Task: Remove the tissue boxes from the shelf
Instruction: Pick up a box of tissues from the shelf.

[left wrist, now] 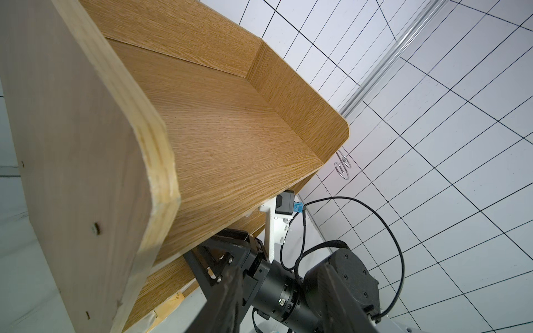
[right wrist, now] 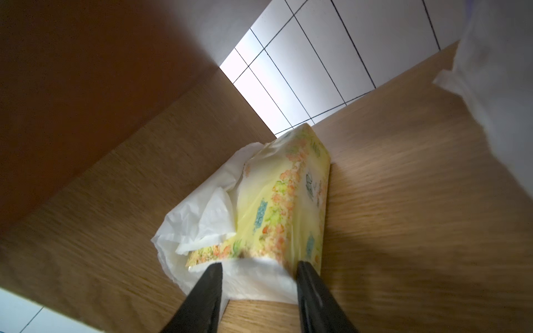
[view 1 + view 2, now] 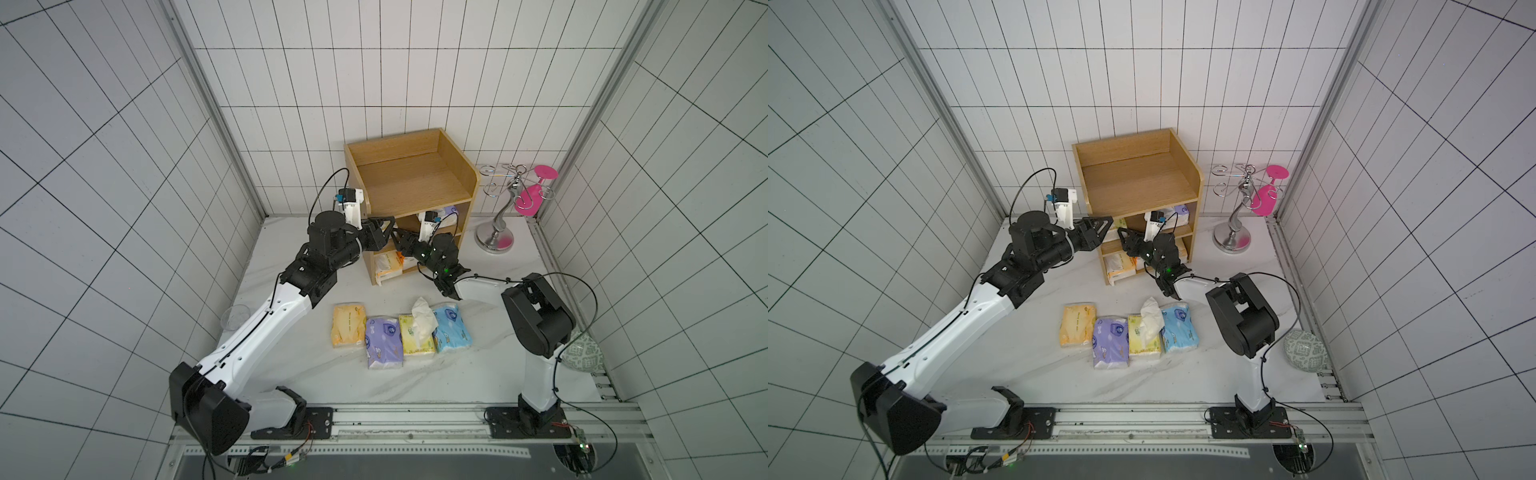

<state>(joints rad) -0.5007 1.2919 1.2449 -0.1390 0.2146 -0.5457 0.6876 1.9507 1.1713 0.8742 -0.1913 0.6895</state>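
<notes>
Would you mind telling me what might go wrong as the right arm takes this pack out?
1. The right gripper flanks only the soft end of the yellow pack, beside loose white tissue; it may slip or pull tissue out.
2. The left gripper sits close by at the shelf front; the arms might bump on withdrawal.

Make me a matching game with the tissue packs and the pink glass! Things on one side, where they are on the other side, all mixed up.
Things:
1. light blue tissue pack
2. purple tissue pack
3. pink glass
4. flowery yellow tissue pack

Places:
A. hanging on the silver stand
B. inside the shelf, between the fingers of the right gripper
C. on the table, at one end of the row
D. on the table, between the peach pack and the yellow pack with tissue sticking up

Pairs: 1-C, 2-D, 3-A, 4-B
</notes>
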